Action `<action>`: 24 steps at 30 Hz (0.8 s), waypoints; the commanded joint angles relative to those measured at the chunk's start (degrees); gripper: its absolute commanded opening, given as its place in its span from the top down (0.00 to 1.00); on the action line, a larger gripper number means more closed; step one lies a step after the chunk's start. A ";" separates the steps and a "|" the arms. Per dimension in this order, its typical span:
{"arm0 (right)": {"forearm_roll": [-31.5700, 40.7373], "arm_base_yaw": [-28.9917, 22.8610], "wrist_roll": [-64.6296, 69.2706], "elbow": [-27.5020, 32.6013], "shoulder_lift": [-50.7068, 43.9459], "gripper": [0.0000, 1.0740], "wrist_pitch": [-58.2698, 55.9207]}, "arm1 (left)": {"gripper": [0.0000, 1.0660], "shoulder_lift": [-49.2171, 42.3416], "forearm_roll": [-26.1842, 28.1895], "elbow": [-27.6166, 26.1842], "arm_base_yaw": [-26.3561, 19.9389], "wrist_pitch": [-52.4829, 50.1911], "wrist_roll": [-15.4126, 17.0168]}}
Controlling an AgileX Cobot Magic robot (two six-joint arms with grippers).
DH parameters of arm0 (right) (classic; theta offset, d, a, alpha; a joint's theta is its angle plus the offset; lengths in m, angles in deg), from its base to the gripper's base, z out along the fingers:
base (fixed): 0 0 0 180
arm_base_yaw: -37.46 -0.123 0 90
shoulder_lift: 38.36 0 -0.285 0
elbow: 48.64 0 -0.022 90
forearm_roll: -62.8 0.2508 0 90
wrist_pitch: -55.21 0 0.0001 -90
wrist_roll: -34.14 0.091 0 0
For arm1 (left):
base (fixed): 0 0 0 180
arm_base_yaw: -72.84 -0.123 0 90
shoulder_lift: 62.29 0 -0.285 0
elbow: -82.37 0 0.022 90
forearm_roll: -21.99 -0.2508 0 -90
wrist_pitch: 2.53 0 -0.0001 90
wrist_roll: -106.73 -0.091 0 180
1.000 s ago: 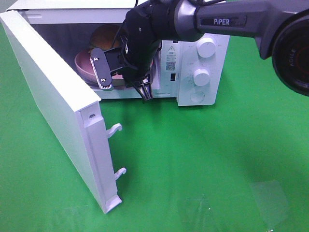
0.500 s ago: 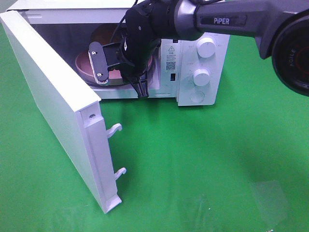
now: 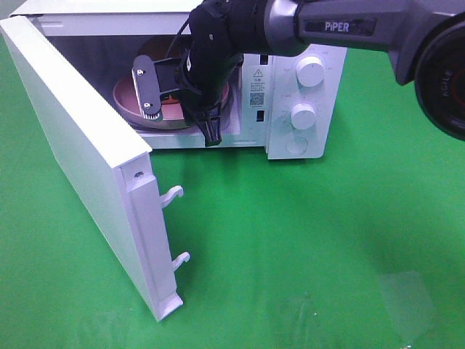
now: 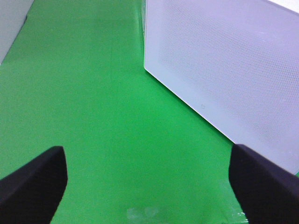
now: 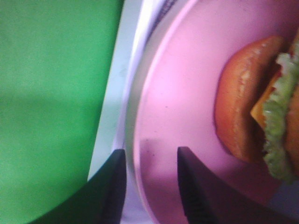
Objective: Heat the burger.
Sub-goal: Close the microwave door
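Right gripper (image 5: 150, 156) released, jaws parted astride pink plate (image 5: 187, 84) rim inside microwave (image 3: 305, 80), 12 o'clock on mat (image 3: 327, 240). Burger (image 5: 243, 102) on plate. Door (image 3: 80, 145) open toward 8 o'clock. Left gripper (image 4: 147, 156) spread wide.

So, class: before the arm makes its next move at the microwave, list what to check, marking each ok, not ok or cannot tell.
1. Burger sits on pink plate inside microwave: ok.
2. Right gripper: jaws apart around the plate's rim, not clamped: ok.
3. Right gripper out of the microwave's opening: not ok.
4. Microwave door swung wide: ok.
5. Left gripper open and empty: ok.
6. Plate far enough in for the door to shut: cannot tell.
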State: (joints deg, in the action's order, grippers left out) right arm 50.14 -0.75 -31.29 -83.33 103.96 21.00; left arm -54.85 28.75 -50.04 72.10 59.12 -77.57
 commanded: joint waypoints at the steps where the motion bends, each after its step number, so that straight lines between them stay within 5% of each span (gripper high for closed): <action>1: 0.00 0.00 1.89 -0.57 -1.20 0.64 -0.11 | 0.17 -0.86 0.40 0.06 -0.11 -0.40 -0.06; 24: 0.40 0.00 2.92 17.70 -13.12 0.43 6.59 | 0.17 -0.86 0.40 0.06 -0.11 -0.40 -0.06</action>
State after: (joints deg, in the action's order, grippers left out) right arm 50.60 -0.75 -28.48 -66.25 91.47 26.90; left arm -54.85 28.75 -50.04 72.10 59.12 -77.57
